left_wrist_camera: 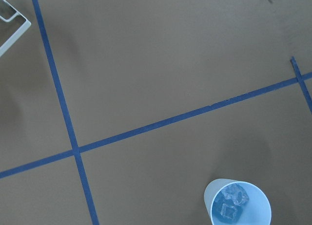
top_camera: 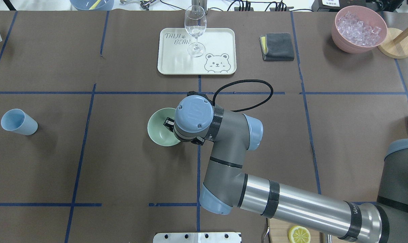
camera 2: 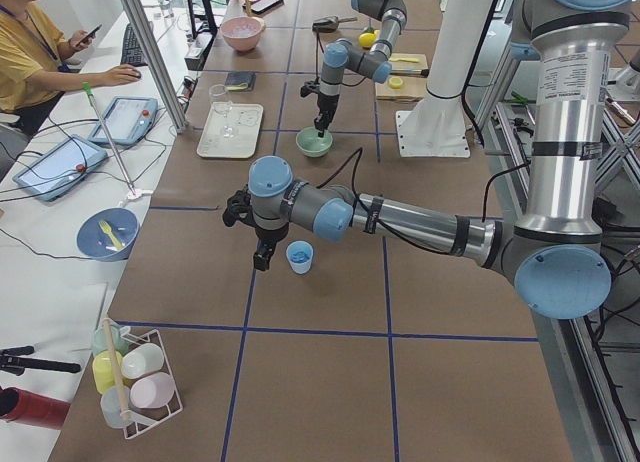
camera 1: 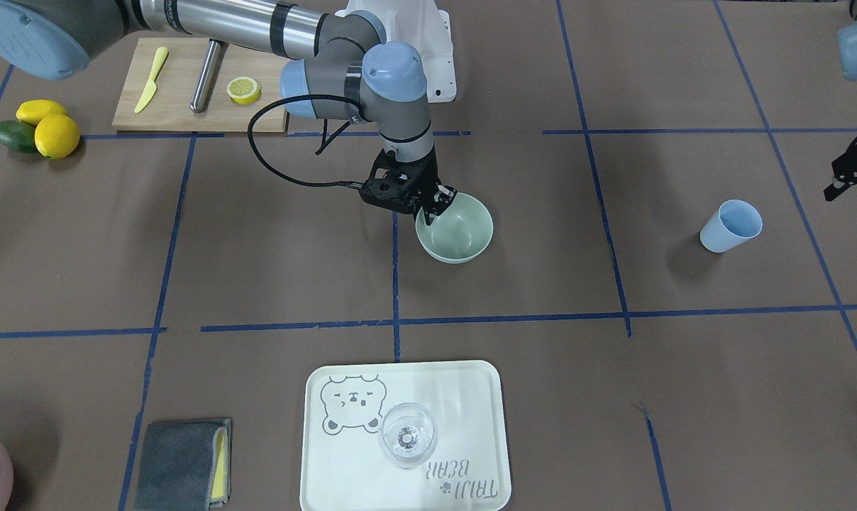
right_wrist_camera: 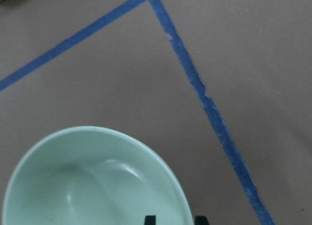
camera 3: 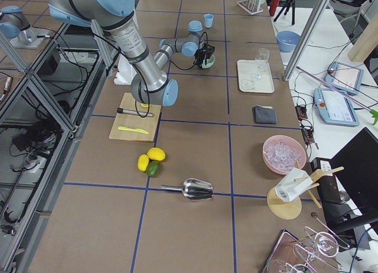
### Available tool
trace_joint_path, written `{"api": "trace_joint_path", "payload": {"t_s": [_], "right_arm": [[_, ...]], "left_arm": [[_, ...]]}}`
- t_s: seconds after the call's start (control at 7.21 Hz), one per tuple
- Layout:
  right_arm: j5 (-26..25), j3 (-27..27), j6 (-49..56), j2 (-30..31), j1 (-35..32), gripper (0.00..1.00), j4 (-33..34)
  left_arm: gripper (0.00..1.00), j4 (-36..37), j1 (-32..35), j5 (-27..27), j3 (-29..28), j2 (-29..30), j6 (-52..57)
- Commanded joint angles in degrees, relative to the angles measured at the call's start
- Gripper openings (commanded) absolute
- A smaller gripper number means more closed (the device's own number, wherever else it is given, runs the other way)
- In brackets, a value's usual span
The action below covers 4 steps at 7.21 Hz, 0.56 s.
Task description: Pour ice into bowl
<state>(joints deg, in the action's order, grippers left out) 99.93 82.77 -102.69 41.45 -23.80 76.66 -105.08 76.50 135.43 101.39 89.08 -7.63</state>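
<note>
bowl (camera 1: 455, 231) | right claw (camera 1: 439, 202) clenched on rim | left claw (camera 1: 843, 177) wide open

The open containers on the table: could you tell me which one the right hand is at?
The pale green bowl at the table's middle: the right hand is at its rim. The blue cup, pink bowl and glass stand far off.

- The bowl (camera 1: 455, 233) is smooth and matte, with a soft sheen inside.
- The ice (left_wrist_camera: 231, 201) is clear and glassy.
- The light blue cup (camera 1: 731, 226) looks like matte plastic.
- The worktop (camera 1: 258, 255) is covered in dull brown paper marked with blue tape.
- The cutting board (camera 1: 180, 106) is pale wood.
- The stemmed glass (top_camera: 195, 30) is clear and glossy.
</note>
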Motion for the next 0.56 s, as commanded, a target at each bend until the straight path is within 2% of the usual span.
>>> {"api": "trace_joint_path", "payload": {"t_s": [0.0, 0.14, 0.28, 0.42], "right_arm": [[3.0, 9.5, 0.1, 3.6, -5.9, 1.0, 0.3], [7.2, 14.2, 0.1, 8.4, -9.6, 1.0, 0.2], [8.2, 17.0, 0.8, 11.8, -11.6, 1.0, -0.1], [8.1, 18.0, 2.0, 12.2, -13.5, 1.0, -0.2]], "left_arm": [[1.0, -20.8, -2.8, -0.4, -2.1, -7.0, -1.7], [1.0, -31.5, -2.8, -2.2, -2.3, -9.7, -12.7], [1.0, -42.5, -3.1, -4.6, -2.1, -14.5, -24.4], [1.0, -52.4, -3.8, -8.1, -1.6, -19.0, -27.1]]}}
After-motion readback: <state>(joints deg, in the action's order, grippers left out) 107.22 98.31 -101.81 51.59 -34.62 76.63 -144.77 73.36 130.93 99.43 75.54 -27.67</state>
